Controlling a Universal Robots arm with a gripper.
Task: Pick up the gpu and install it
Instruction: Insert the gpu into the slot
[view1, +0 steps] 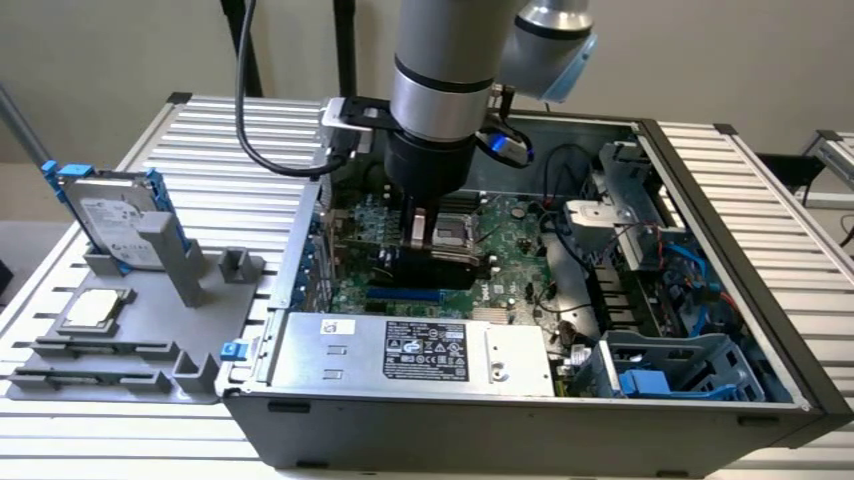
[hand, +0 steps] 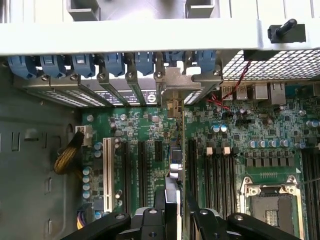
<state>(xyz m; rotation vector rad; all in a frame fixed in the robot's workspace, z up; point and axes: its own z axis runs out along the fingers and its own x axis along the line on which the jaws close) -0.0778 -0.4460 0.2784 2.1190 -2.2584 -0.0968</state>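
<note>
The gpu stands on edge over the green motherboard, seen edge-on in the wrist view. Its silver end bracket lies against the case's rear slot openings. My gripper is shut on the card's middle part, one black finger on each side. In the exterior view the gripper reaches straight down into the open computer case, and the card's black body hangs just above the motherboard. I cannot tell whether the card's edge sits in a slot.
Black expansion slots and a white slot flank the card, with blue clips along the rear. A CPU socket, power supply and blue drive cage fill the case. A hard drive stands on a grey fixture outside.
</note>
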